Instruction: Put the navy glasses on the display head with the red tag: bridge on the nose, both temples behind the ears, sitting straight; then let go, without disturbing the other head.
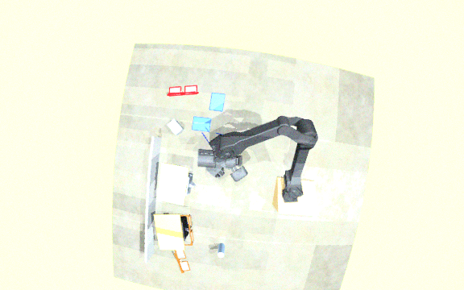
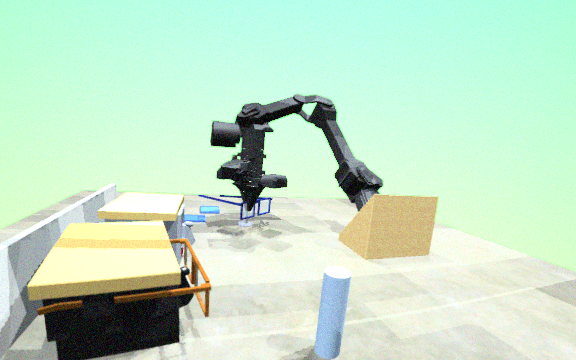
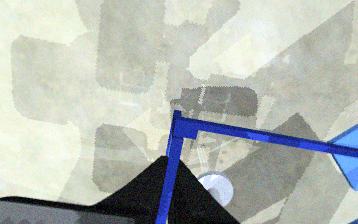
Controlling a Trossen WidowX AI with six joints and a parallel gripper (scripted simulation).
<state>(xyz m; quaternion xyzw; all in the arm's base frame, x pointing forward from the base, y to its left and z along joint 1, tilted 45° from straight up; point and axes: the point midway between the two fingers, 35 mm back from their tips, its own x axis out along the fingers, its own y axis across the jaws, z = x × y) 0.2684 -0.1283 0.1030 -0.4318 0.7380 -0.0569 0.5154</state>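
The navy glasses (image 2: 241,215) (image 3: 260,136) are off the floor, lenses upright, with the temples reaching left in the exterior view. My gripper (image 2: 249,206) (image 3: 169,163) is shut on their front frame near the bridge, pointing down. In the top view the arm hides most of them; part of a temple (image 1: 205,138) shows. The farther head (image 1: 173,183) (image 2: 187,231) is pale with a flat cream top and wears no glasses that I can see. The glasses are away from it. A small red patch (image 2: 182,251) shows behind the nearer head's glasses; which head it marks is unclear.
The black nearer head (image 1: 169,231) (image 2: 118,325) wears orange glasses (image 2: 158,294). A wall (image 1: 150,209) runs behind both heads. A round white base (image 2: 245,224) (image 3: 219,185) lies beneath the gripper. A blue cylinder (image 1: 221,250) (image 2: 333,312), wedge (image 2: 403,227), red glasses (image 1: 182,94) and blue panels (image 1: 217,101) stand or lie around.
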